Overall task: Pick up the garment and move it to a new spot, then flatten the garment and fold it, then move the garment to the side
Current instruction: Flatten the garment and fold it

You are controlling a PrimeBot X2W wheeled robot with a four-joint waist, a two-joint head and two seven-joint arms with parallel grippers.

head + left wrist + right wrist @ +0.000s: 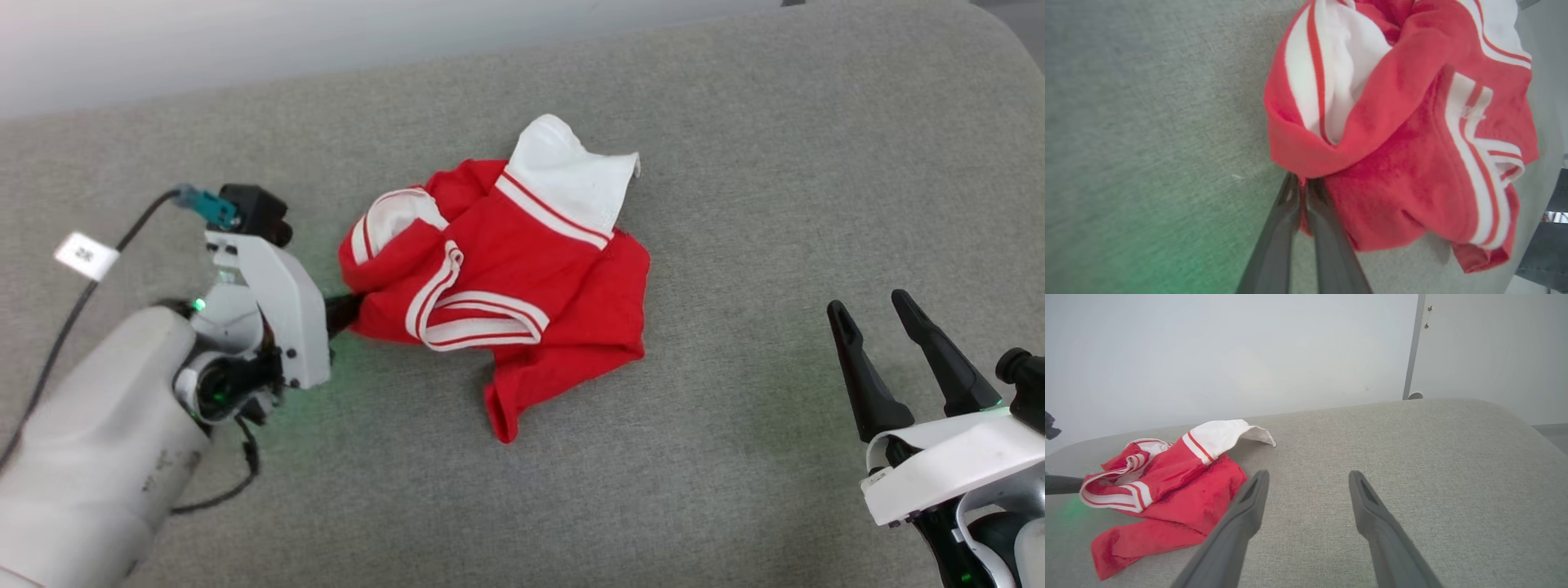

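Left gripper clenched on the near edge of the garment, whose crumpled bulk lies just beyond it on the grey cushion, presumably so I can lift it; right gripper released, well aside.

- Grey woven cushion, rounded at its far right corner, carries the lot.
- The garment lies bunched right on it: red, white striped trim, one white sleeve poking up.
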